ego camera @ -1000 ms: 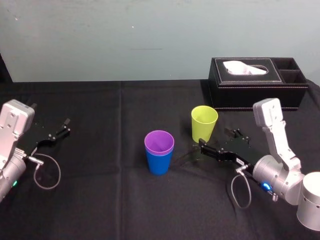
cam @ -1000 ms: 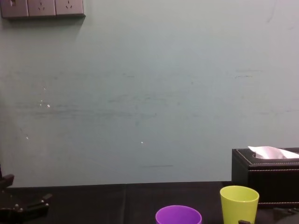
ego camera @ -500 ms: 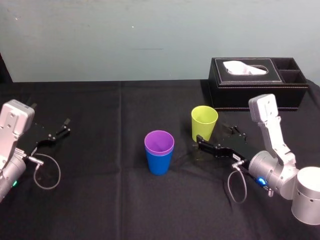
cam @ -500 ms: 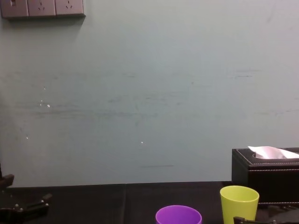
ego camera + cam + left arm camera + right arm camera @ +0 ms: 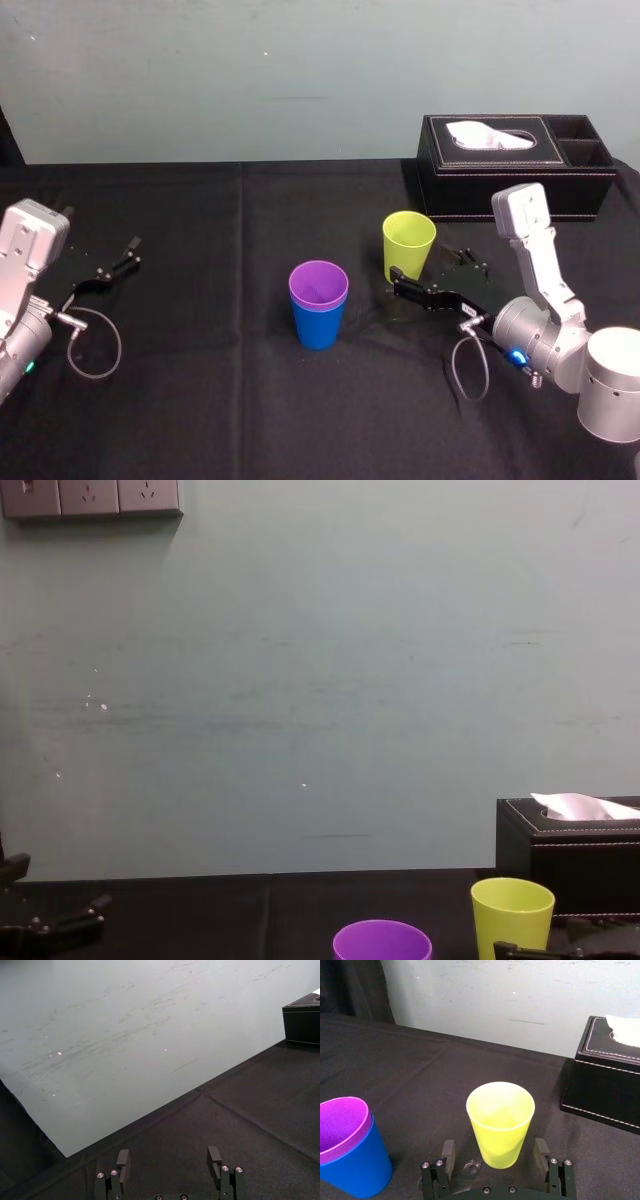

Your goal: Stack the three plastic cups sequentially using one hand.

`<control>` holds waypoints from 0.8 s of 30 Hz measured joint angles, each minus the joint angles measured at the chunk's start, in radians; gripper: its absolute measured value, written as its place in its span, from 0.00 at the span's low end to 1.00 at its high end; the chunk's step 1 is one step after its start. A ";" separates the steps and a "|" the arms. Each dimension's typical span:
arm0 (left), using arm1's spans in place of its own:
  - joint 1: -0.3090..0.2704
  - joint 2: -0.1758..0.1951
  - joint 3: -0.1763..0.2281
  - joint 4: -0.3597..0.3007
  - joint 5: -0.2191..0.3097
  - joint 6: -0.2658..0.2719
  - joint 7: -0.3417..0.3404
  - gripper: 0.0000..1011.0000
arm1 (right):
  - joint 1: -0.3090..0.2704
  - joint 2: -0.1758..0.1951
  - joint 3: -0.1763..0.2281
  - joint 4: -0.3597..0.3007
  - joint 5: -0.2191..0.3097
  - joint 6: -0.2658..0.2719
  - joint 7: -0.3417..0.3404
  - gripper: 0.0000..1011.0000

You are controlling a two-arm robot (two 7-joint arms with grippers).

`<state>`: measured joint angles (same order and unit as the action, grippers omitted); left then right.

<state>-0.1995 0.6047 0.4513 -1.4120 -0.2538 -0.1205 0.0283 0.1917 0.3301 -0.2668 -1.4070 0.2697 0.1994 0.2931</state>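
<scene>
**Yellow-green cup bracketed, not gripped**

Quite a bit is hidden here. The purple cup (image 5: 318, 283) is nested in the blue cup (image 5: 319, 322) at the middle of the black cloth (image 5: 200, 380), so just its rim band and inside can be seen. In the chest view, both the purple and the yellow-green cup (image 5: 408, 245) are cut off by the lower edge. The near finger of the right gripper (image 5: 494, 1149) is partly in front of the yellow-green cup in the head view.

From the right wrist, the fingers are seen spread wide on either side of that cup's base, with a gap on each side. The cup stands upright, right of the stack and apart from it, near the stitched black tissue box (image 5: 515, 165).

All three cups are smooth, tapered plastic. The cloth is matte and creased.

The left gripper (image 5: 169, 1155) is parked at the far left, fingers apart.
</scene>
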 joint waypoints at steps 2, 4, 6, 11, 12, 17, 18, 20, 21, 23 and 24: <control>0.000 0.000 0.000 0.000 0.000 0.000 0.000 1.00 | 0.002 -0.001 0.000 0.001 -0.001 0.001 0.000 0.99; 0.000 0.000 0.000 0.000 0.000 0.000 0.000 1.00 | 0.003 -0.003 0.000 0.004 -0.002 0.002 -0.001 0.99; 0.000 0.000 0.000 0.000 0.000 0.000 0.000 1.00 | 0.004 -0.005 0.000 0.004 -0.004 0.003 -0.002 0.99; 0.000 0.000 0.000 0.000 0.000 0.000 0.000 1.00 | 0.006 -0.010 0.001 0.006 -0.008 0.006 -0.007 0.99; 0.000 0.000 0.000 0.000 0.000 0.000 0.000 1.00 | 0.006 -0.012 0.001 0.007 -0.010 0.007 -0.008 0.99; 0.000 0.000 0.000 0.000 0.000 0.000 0.000 1.00 | 0.009 -0.014 0.002 0.012 -0.013 0.010 -0.010 0.99; 0.000 0.000 0.000 0.000 0.000 0.000 0.000 1.00 | 0.010 -0.014 0.003 0.012 -0.014 0.011 -0.010 0.99; 0.000 0.000 0.000 0.000 0.000 0.000 0.000 1.00 | 0.011 -0.015 0.003 0.014 -0.015 0.011 -0.010 0.99; 0.000 0.000 0.000 0.000 0.000 0.000 0.000 1.00 | 0.012 -0.016 0.004 0.016 -0.015 0.011 -0.010 0.99; 0.000 0.000 0.000 0.000 0.000 0.000 0.000 1.00 | 0.014 -0.017 0.004 0.017 -0.016 0.012 -0.010 0.99; 0.000 0.000 0.000 0.000 0.000 0.000 0.000 1.00 | 0.015 -0.018 0.004 0.019 -0.016 0.012 -0.010 0.99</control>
<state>-0.1995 0.6047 0.4514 -1.4120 -0.2539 -0.1206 0.0283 0.2064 0.3117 -0.2623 -1.3885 0.2533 0.2119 0.2829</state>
